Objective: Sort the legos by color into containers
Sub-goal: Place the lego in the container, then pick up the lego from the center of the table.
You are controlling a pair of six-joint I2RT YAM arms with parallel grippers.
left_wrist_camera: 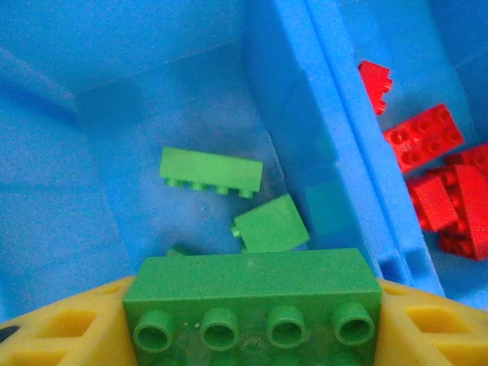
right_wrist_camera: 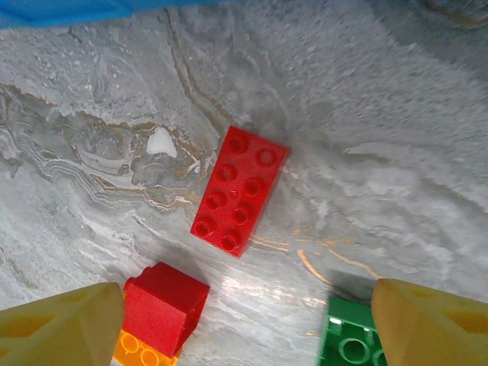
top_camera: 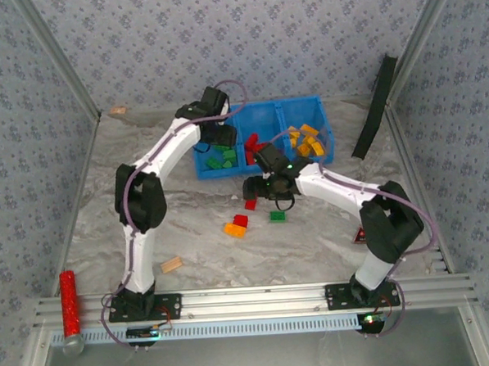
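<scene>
Your left jaws are shut tight on a green brick (left_wrist_camera: 252,290). They hang over the left box of the blue tray (top_camera: 302,103), so I think that brick is about ready to drop. Your right jaws stand wide open with nothing in them, low over the worktop (top_camera: 330,244) just in front of the tray. Most of the job looks done. The tray has green bricks (left_wrist_camera: 210,171) in the left box, a red pile (top_camera: 252,143) in the middle box and yellow-orange bricks (top_camera: 308,140) in the right box, each color on its own. As far as you can see, four bricks are left out on the worktop. There is a flat red brick (right_wrist_camera: 239,191) lying studs up, a chunky red brick (right_wrist_camera: 164,305) right beside an orange brick (right_wrist_camera: 141,352), and a loose green brick (right_wrist_camera: 347,349) by the right finger. From above, both arms cover parts of the tray, so you cannot count what is inside. The right wrist view cuts off the orange brick and the loose green brick at its bottom edge. A small red spot (top_camera: 360,237) sits just beside the right arm, too small to tell if it is a brick.
</scene>
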